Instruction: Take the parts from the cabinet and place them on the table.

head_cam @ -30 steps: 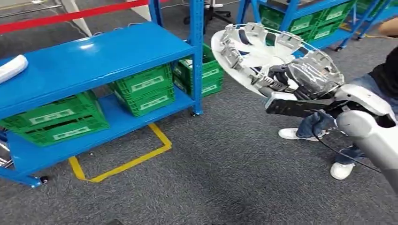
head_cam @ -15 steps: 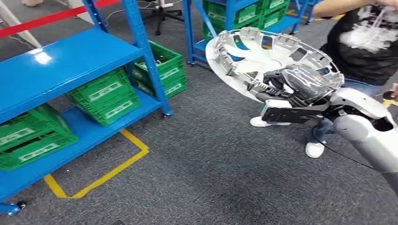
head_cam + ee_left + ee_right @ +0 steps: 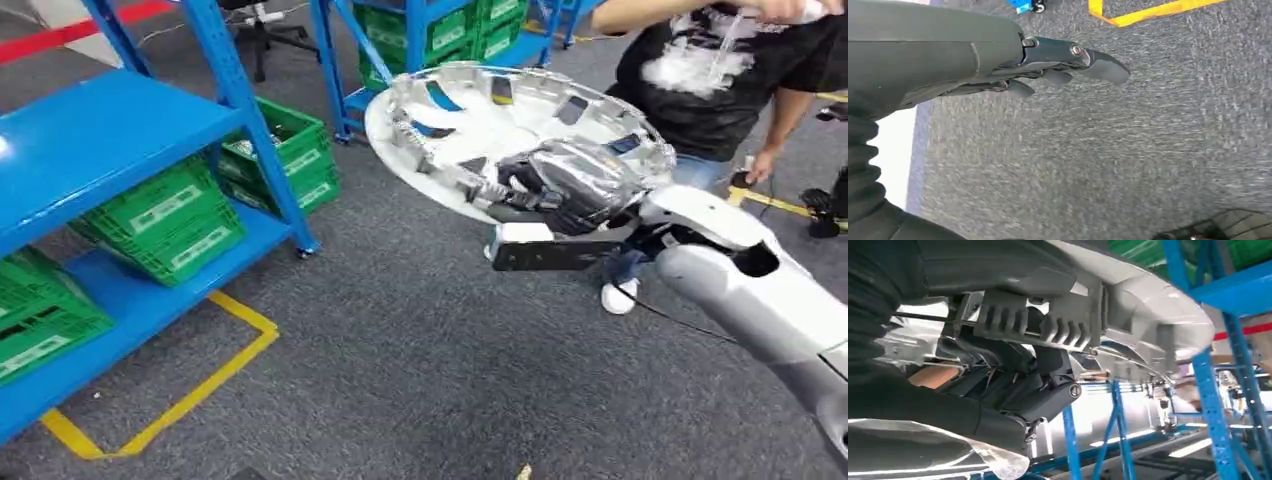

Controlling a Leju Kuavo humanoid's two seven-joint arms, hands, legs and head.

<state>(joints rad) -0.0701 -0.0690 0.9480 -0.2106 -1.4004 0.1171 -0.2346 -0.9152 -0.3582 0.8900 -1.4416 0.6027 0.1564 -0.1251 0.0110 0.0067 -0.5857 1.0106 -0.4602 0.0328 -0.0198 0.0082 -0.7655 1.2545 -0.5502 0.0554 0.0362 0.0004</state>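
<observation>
Blue rack sits off to the robot's left, green crates on its lower shelf; the robot is turning away from it, so in all likelihood pickup is done and this is the carry leg. No table visible in any view, so placement isn't imminent.

Person in a black shirt stands just behind the part, on the far side. Judgement: collision risk if the arm swings wide, since the disc's rim reaches out toward them.

Part: silver hubcap, held up in the air in front of the robot, well clear of the carpet, inner side up, tilted with the far rim higher. Probable reason for the high hold: a wide disc carried low would clip the rack posts or the robot's legs.

Right hand grips it at the near rim; fingers are clamped on the ribbed clips of the inner side, per the right wrist view. Grip is off-centre, so the disc cantilevers out; expect droop or twist if the grip slackens.

Left hand hangs over the carpet, holding nothing, fingers loosely apart. It's free to steady the far rim at set-down.
</observation>
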